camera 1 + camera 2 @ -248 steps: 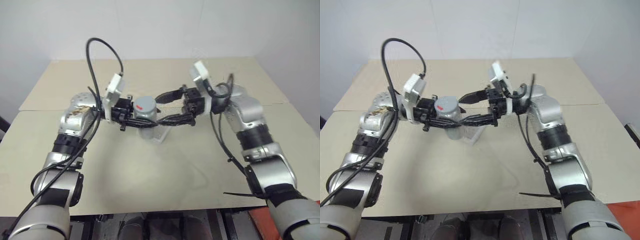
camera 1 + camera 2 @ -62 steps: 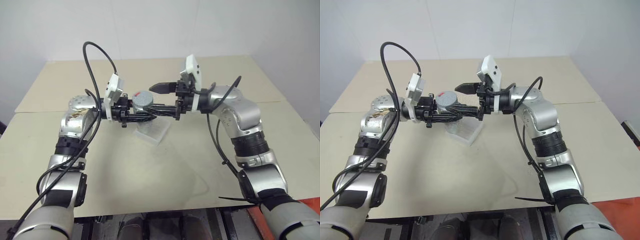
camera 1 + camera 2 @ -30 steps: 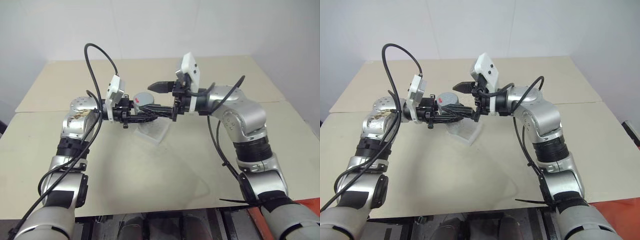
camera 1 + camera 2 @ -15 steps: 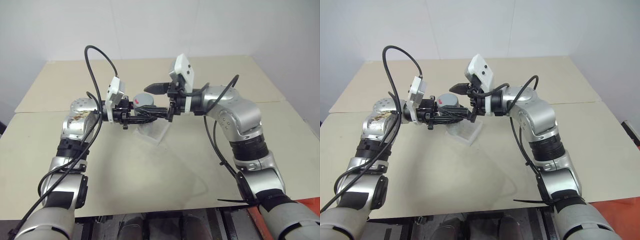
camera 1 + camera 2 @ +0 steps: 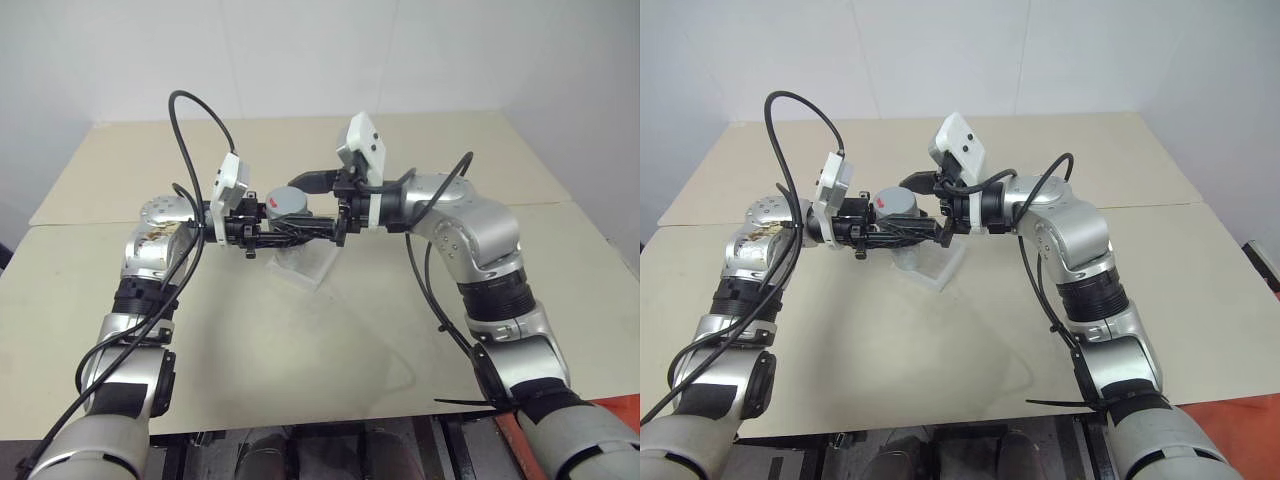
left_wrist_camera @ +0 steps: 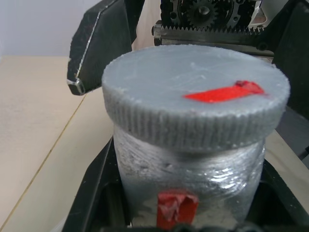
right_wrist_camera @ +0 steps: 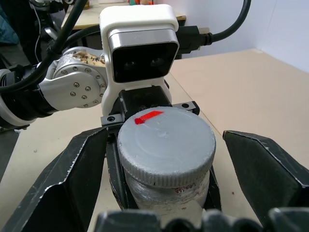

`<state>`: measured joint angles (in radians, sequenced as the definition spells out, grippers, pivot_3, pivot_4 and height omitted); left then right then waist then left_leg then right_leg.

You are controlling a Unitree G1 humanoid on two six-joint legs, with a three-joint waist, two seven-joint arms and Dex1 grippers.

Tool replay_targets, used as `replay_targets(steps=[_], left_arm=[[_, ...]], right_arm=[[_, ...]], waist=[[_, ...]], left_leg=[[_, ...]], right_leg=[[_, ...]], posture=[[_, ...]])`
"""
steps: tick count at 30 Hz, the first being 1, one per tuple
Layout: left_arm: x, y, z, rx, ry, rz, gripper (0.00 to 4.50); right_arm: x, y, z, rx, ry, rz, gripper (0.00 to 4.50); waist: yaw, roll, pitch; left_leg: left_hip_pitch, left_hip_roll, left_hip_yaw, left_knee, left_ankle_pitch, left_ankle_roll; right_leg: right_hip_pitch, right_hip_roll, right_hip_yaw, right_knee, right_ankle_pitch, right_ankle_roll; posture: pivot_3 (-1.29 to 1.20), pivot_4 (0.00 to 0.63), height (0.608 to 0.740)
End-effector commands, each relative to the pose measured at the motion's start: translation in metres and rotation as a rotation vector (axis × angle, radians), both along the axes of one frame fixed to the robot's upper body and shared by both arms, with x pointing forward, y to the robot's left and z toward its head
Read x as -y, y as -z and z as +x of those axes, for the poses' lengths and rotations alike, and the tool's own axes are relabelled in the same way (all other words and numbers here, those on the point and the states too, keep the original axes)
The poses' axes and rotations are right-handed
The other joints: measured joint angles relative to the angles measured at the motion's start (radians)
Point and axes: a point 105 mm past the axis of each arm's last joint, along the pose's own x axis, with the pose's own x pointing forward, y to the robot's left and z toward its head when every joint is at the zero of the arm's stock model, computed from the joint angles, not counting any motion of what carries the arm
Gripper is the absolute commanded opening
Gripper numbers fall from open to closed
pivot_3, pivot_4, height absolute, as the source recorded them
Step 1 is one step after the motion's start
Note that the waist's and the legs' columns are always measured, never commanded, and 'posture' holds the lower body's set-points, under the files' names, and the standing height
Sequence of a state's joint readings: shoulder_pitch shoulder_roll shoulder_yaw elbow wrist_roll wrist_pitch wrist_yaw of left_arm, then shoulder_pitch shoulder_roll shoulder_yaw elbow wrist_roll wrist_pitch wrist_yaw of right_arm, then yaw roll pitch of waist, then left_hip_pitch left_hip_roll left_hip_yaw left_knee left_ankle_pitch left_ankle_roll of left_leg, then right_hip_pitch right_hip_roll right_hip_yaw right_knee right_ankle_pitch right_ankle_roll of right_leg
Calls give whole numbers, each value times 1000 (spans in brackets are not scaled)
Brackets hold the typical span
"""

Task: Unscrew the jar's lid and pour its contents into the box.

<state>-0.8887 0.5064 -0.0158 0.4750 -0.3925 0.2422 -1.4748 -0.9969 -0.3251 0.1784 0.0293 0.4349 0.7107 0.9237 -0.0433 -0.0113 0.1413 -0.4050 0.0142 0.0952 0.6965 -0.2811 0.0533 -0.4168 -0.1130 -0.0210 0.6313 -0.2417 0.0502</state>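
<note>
My left gripper is shut on the body of the silver-grey jar, which it holds upright just above the clear box on the table. The grey ribbed lid with its red stripe sits on the jar. My right gripper comes in from the opposite side and stands open. Its black fingers flank the lid on both sides with a gap to each. The contents are hidden inside the jar.
The beige table spreads wide around the box, with a seam running across it at the level of the hands. A black cable loops up from my left wrist. A white wall stands behind the far edge.
Since the oldest frames both hands have kept about the same height and the right wrist has rolled. The right gripper has edged left around the lid. In the last half second nothing has visibly moved.
</note>
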Motion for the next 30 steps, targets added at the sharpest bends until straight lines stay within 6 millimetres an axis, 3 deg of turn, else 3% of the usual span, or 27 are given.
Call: replay_targets(steps=[1, 30], left_arm=[[-2, -12, -4, 56, 9, -10, 2004], [-3, -11, -4, 54, 15, 1, 2004]], right_arm=[[-3, -18, -6, 56, -23, 29, 4439], [-4, -25, -10, 80, -43, 71, 4439]], waist=[[0, 0, 0], [-1, 0, 0]], left_leg=[[0, 0, 0, 0, 0, 0], [0, 0, 0, 0, 0, 0]], right_leg=[[0, 0, 0, 0, 0, 0], [0, 0, 0, 0, 0, 0]], posture=[[0, 150, 740], [0, 150, 740]])
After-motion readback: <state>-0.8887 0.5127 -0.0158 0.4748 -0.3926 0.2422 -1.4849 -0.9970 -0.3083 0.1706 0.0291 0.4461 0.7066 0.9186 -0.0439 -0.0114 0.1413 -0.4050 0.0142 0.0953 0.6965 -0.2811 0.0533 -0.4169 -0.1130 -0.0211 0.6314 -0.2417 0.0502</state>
